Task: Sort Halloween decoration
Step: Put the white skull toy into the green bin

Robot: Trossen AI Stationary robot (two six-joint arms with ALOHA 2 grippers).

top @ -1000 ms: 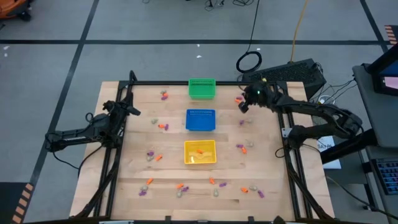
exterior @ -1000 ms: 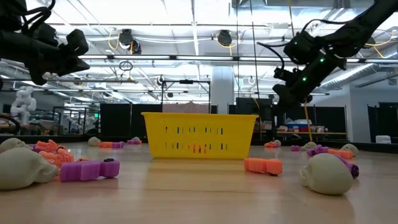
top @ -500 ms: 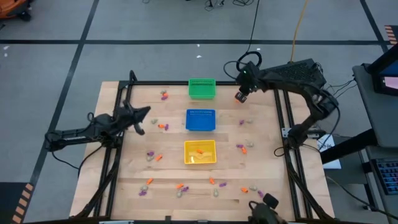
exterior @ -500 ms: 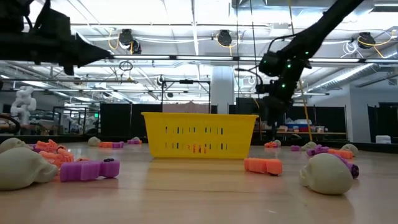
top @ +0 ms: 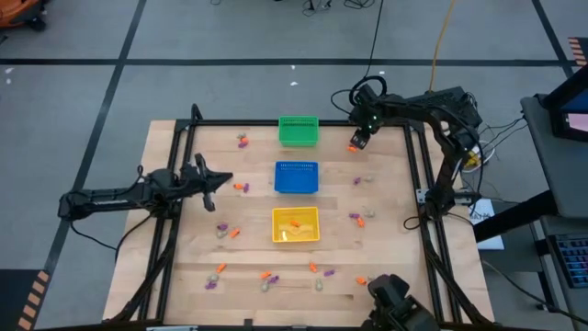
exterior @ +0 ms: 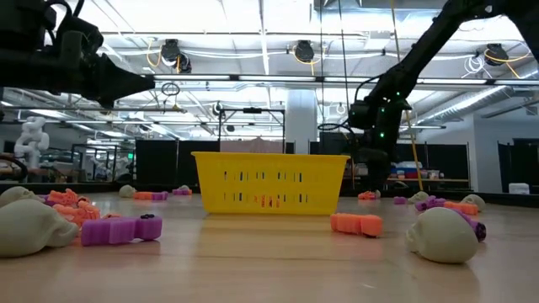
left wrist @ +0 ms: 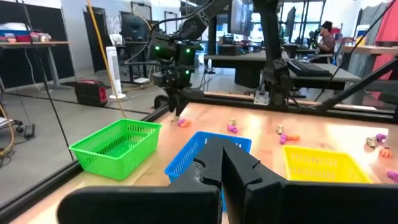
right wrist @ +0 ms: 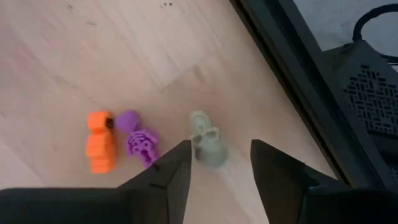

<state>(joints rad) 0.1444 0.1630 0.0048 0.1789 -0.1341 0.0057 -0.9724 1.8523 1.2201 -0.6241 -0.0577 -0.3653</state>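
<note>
High view – right gripper (top: 359,140): at the counter's (top: 395,230) far right corner, just right of the green basket (top: 298,131), over an orange trinket (top: 352,146).
High view – left gripper (top: 212,180): above the left half of the counter, pointing at the blue basket (top: 296,176).
High view – Halloween decoration: orange, purple and pale trinkets scattered over the counter; one orange one lies in the yellow basket (top: 295,224).
Low view – foreground: pale skulls (exterior: 444,235), a purple piece (exterior: 120,229) and an orange piece (exterior: 356,223) lie on the counter around the yellow basket.
Left wrist view – left fingers (left wrist: 214,158): pressed together, holding nothing; beyond them stand the green, blue and yellow baskets, with the right arm's gripper lowered by the counter's far edge.
Right wrist view – right fingers (right wrist: 173,169): spread apart and empty, straddling a pale skull (right wrist: 208,141) lying on the counter.
Right wrist view – neighbours: a purple skeleton (right wrist: 139,137) just beside the skull, and an orange pumpkin stack (right wrist: 101,140) touching the purple one.
</note>
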